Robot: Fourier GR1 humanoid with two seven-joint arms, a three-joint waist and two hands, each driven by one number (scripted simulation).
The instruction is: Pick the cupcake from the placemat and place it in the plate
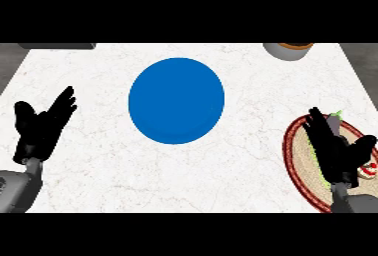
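Hovering over the round woven tan placemat with a dark red rim (pixel 297 167) at the lower right of the frame, my right hand (pixel 334 150) is spread wide, fingers straight, thumb apart, clamped on nothing. The small cupcake with white frosting and a red top (pixel 370 170) sits on that placemat at the far right of the frame, just beside my thumb and partly cut off by the frame's side.

I judge it light and soft. The frosting will smear at any touch and the cake will crush if squeezed, so I should take it low, by the sides of its base, thumb on one side and fingers on the other, and keep it upright. A green and grey shape (pixel 337 120) peeps out behind my fingertips; I cannot tell what it is.

The flat round blue plate (pixel 176 100) lies in the middle of the frame, well apart from the placemat, with bare white marble counter (pixel 244 175) between them and nothing standing in the way. The counter's right edge runs near the placemat, so a push outward is the risk. A round grey pot (pixel 289 50) stands at the upper right, off my path. My left hand (pixel 40 130) rests open at the left of the frame.
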